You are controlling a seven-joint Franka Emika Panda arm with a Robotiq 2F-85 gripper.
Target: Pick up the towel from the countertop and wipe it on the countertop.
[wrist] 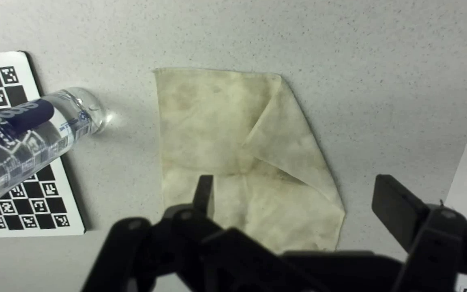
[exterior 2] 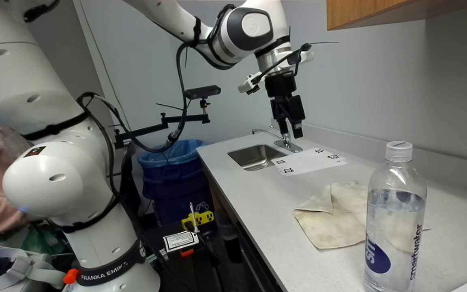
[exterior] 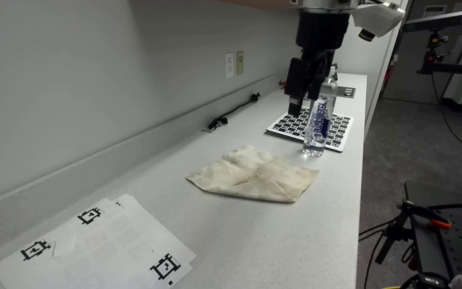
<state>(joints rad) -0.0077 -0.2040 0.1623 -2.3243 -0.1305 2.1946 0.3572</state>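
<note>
Up over the countertop [exterior: 263,237] | claw [wrist: 298,198] spread wide, holding nothing, guessing that's to straddle the towel [wrist: 233,150] | its folded-over flap [wrist: 294,142] looks an easy pinch tbh

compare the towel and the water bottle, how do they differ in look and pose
The towel lies spread low and rumpled, while the water bottle stands upright and rises well above it. The towel is cream and opaque, with brownish stains; the water bottle is see-through with blue print. The towel has a part folded over, whereas the water bottle has a smooth, rounded form. Both rest on the countertop, apart from each other.
</note>
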